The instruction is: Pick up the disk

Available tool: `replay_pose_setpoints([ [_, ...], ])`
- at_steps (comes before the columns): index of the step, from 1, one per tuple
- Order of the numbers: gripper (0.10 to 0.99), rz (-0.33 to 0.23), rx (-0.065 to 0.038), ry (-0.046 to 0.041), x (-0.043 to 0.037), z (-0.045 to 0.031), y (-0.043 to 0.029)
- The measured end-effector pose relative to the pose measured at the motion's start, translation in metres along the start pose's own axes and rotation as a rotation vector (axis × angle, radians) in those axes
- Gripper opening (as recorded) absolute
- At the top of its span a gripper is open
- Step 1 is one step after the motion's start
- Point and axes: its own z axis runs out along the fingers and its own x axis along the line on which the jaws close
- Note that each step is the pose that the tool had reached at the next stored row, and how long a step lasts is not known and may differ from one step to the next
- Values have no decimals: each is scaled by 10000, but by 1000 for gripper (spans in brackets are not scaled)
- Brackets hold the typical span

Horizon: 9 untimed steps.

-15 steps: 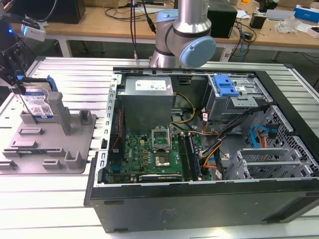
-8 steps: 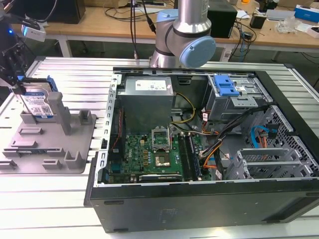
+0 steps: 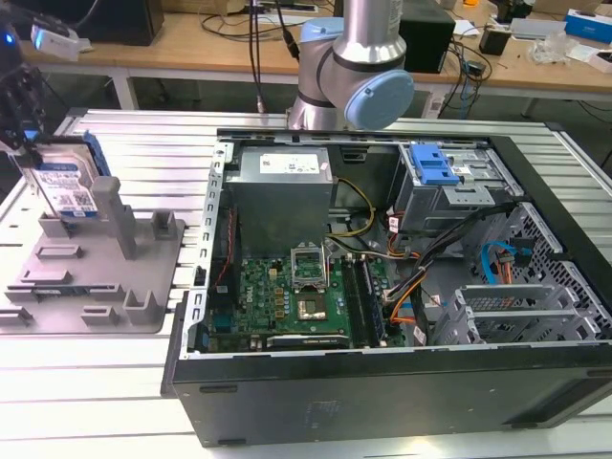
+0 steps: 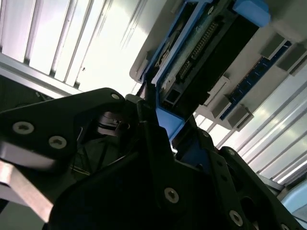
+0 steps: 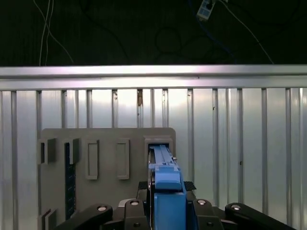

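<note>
The disk (image 3: 69,186) is a silver drive with a white-and-blue label and blue side rails. It stands on edge at the exterior view's far left, over the grey holder block (image 3: 143,277). My gripper (image 3: 27,134) comes down from above and is shut on the disk's upper end. In the first wrist view the disk's blue rail (image 5: 165,179) runs from my gripper (image 5: 165,213) toward a slot in the holder block (image 5: 105,143). The second wrist view shows the disk's connector edge (image 4: 201,52) beyond the black fingers (image 4: 153,143). I cannot tell whether its lower end touches the slot.
An open computer case (image 3: 382,411) fills the middle and right of the slatted aluminium table (image 3: 96,392), with a blue-latched drive cage (image 3: 435,172) inside. The arm's base (image 3: 354,76) rises behind the case. A wooden bench (image 3: 191,53) with cables runs along the back.
</note>
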Motion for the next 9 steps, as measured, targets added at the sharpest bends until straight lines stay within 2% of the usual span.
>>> replay_pose_setpoints([
  [1,369,0,0,0,0,-79,2],
  [5,369,0,1,-1,0,-269,5],
  [6,369,0,0,0,0,-343,7],
  [8,369,0,0,0,0,-562,12],
  [9,369,0,0,0,0,-636,13],
])
